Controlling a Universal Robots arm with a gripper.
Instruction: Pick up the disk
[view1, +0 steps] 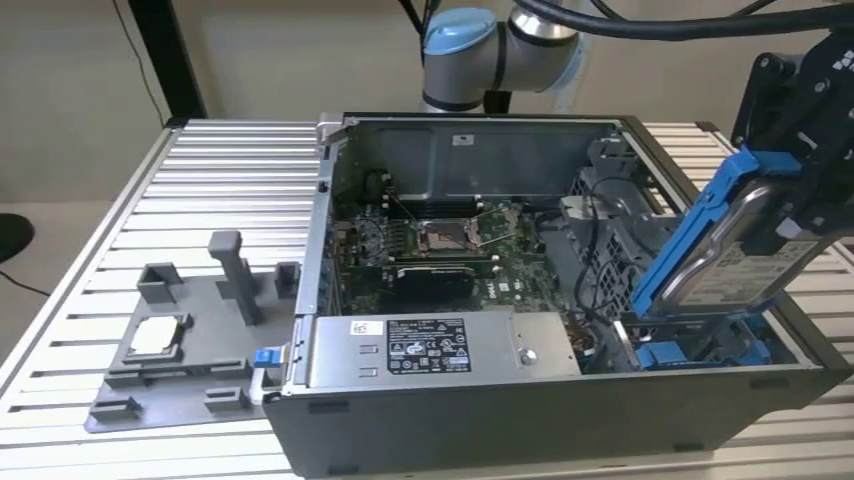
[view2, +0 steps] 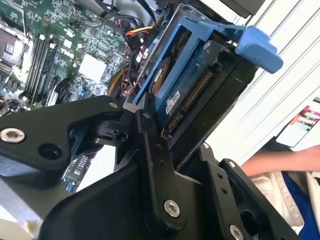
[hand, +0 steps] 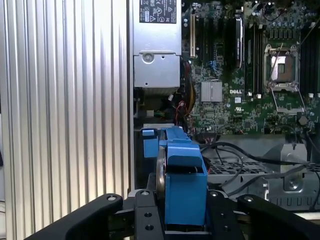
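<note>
The claw (view1: 790, 195) is pinching the disk (view1: 731, 250) by its upper end, one black finger on each side of the blue frame. In the first wrist view the two fingers (hand: 145, 217) flank the frame with the disk (hand: 182, 175) standing edge-on between them. In the second wrist view the disk (view2: 187, 82) shows its connector edge just beyond the claw (view2: 175, 147).

In the exterior view the disk sits at the right of the frame, over the lower right corner of the open computer case (view1: 534, 415). It is tilted steeply, its top leaning toward the frame's right. Its lower end points down at the blue drive bay (view1: 701, 352) in that corner. Whether that end is fully free of the bay I cannot tell. The case rests on the ribbed tabletop (view1: 227, 190). The grey power box (view1: 427, 345) lies along its near wall and the circuit board (view1: 427, 240) in the middle.

By my reading the grasp is made and the lift is under way, so the pick-up is well along. Getting the disk clear calls for a firm pinch and a path along its own tilt. That path must stay off the case wall and the cables (hand: 240, 150) near the bay.
</note>
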